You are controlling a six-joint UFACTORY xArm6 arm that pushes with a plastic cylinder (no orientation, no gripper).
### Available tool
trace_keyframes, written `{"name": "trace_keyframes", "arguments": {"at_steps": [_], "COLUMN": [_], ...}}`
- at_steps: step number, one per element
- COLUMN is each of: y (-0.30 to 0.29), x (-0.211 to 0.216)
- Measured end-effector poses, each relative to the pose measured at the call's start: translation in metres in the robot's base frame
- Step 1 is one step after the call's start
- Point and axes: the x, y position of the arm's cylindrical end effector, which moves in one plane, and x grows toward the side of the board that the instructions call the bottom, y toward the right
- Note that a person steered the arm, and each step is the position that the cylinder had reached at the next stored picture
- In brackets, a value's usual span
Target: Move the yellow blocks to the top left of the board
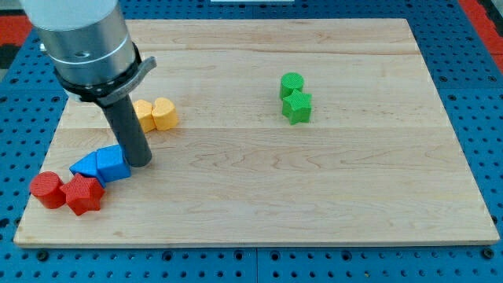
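My tip (pixel 139 163) rests on the board (pixel 314 196) at the view's left, touching or just beside the right edge of the blue blocks (pixel 102 163); there are no jaws on it, only the bare rod. The two yellow blocks (pixel 156 114) sit side by side, touching, just above and to the right of the tip, partly hidden behind the rod; one looks heart-shaped, the other I cannot make out. Two red blocks (pixel 67 191), a cylinder and a star, touch each other near the bottom-left corner, just below the blue ones. A green cylinder (pixel 291 82) and green star (pixel 297 107) touch well apart at the right.
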Motion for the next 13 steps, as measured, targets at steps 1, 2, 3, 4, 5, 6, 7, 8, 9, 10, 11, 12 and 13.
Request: {"name": "trace_keyframes", "arguments": {"at_steps": [1,2,3,4,5,6,7,8,9,10,11,12,13], "y": [-0.029,-0.061,-0.030,-0.010,-0.001,-0.014,0.003,0.005,0.003,0.003,0.004,0.075,0.103], "x": [-0.015,-0.022,-0.025,-0.025,-0.036,-0.066,-0.081,-0.119,-0.173,-0.227,-0.251,-0.205,-0.119]}}
